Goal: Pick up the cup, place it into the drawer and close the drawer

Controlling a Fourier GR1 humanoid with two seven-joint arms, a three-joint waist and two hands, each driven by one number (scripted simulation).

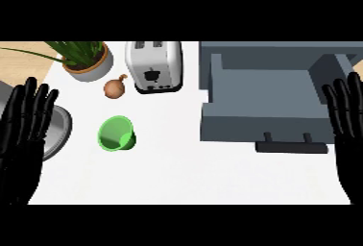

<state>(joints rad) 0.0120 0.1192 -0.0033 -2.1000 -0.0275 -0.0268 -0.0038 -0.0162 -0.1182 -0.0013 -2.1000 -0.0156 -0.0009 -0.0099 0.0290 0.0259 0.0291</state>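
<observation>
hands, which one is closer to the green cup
The left hand, at the view's left edge: the green cup sits just right of it, while the right hand is past the open drawer.

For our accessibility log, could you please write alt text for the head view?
A green cup sits on the white counter, left of an open grey drawer. The left hand and right hand rest open at the view's edges; a toaster, onion and potted plant sit beyond the cup.
</observation>
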